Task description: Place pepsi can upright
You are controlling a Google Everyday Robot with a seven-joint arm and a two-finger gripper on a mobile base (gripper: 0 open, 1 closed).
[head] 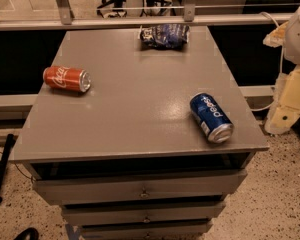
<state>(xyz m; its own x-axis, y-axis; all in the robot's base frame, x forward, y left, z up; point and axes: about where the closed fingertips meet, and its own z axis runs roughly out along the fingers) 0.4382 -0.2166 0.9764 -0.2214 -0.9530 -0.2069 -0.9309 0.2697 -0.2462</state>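
Observation:
The pepsi can [211, 117] is dark blue with white lettering. It lies on its side near the front right corner of the grey cabinet top [135, 109], with its silver end facing the front edge. My gripper [285, 109] hangs at the right edge of the view, off the cabinet's right side. It is apart from the can and holds nothing that I can see.
A red cola can [67, 79] lies on its side at the left of the top. A blue-and-white foil snack bag [164, 35] lies at the back middle. A metal rail [140, 20] runs behind the cabinet. Drawers [140, 189] are below the front edge.

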